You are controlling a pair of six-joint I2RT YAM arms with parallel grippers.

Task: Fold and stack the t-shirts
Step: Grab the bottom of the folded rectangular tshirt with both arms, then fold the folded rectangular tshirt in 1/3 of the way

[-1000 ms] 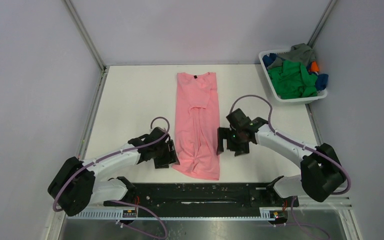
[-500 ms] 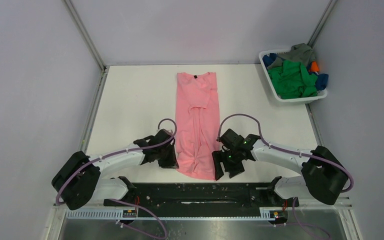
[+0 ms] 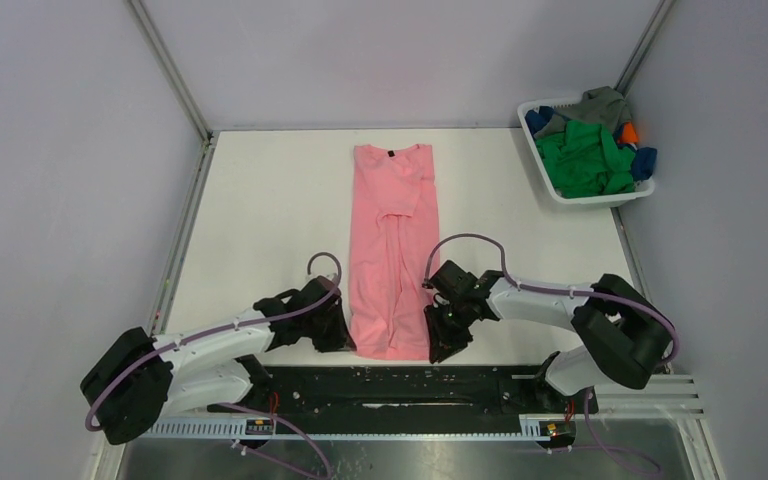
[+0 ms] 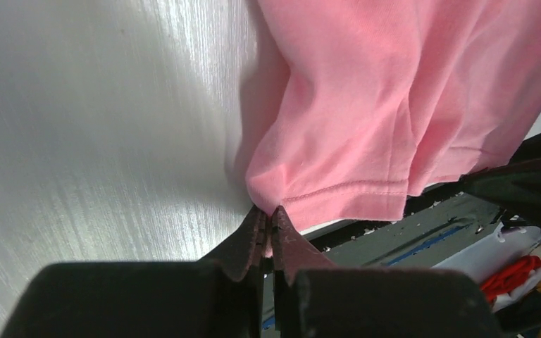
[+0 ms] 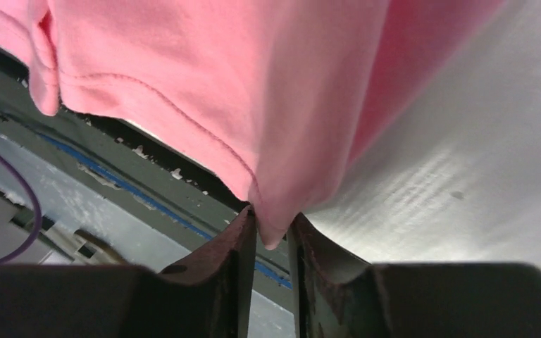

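Down the middle of the white desk (image 3: 260,220) lay the pink t-shirt (image 3: 393,250). It was soft and thin, folded into a long narrow strip, with its collar toward the far edge and its hem at the near edge. The lower half had soft wrinkles, and a stitched line ran along the hem. The desk top looked smooth and a bit shiny, with fine streaks.

The left gripper (image 4: 268,220) had its two dark pointed fingers pressed tight on the near left corner of the hem, with a sliver of pink between them. The right gripper (image 5: 271,227) pinched the near right corner, and a little tip of cloth poked out between its fingers.

At the far right corner sat a white plastic basket (image 3: 537,150) with slanted walls. Inside it were a green shirt (image 3: 585,160), a grey shirt (image 3: 600,103), a blue shirt (image 3: 538,120) and an orange shirt (image 3: 629,132), all bunched up. The green one lay on top and covered most of the rest. Only small bits of blue and orange showed, so their shapes were hard to make out. From above, the grippers hid both near corners of the pink t-shirt.
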